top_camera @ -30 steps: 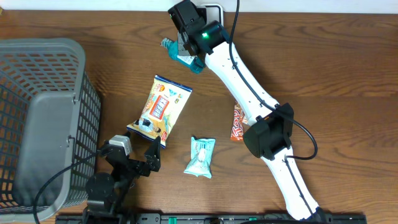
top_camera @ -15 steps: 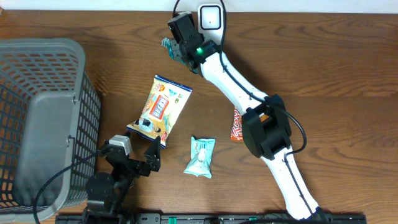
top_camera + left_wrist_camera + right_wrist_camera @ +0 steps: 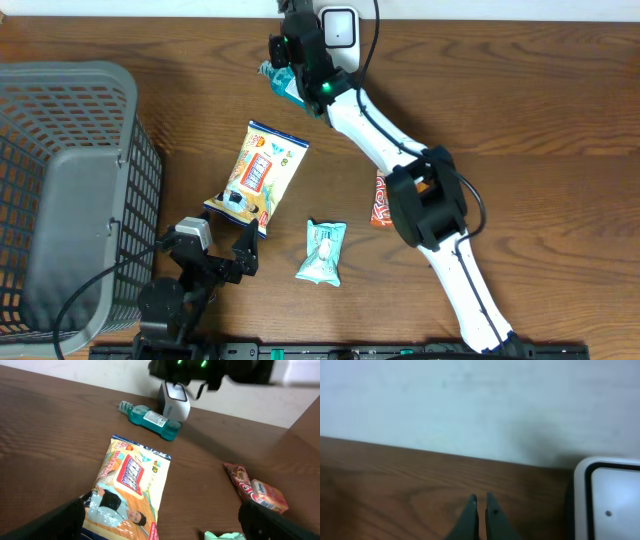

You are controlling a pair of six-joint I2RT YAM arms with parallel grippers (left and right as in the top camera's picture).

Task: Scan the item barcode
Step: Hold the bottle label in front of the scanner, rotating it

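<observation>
- The right gripper (image 3: 481, 510) is up at the far edge of the table (image 3: 520, 90), close to the wall. Its two fingers are pressed together with nothing between them.
- The left gripper (image 3: 212, 245) sits low at the near edge with its fingers spread wide and empty, pointing at the snack bag (image 3: 265, 175).
- The blue-green bottle (image 3: 150, 417) lies on its side on the table, just left of the white scanner (image 3: 175, 402). No finger is on it.
- Its white label faces up, but no barcode can be made out from here.
- The snack bag, a small packet (image 3: 322, 252) and a red packet (image 3: 382, 197) lie nearer the robot, well apart from the scanner. A grey basket (image 3: 60, 200) stands at the left.
- Judged from this, the bottle is the item in hand, as it is the one nearest the scanner. The step looks like the approach to picking it up, with the scan itself not yet done.
- The next move calls for the right fingers to open and drop over the bottle's body.
- They should close across its narrow width, lift it, and turn the label toward the scanner's window.
- The bottle is smooth and rounded, so an off-centre grip could let it roll or slip.
</observation>
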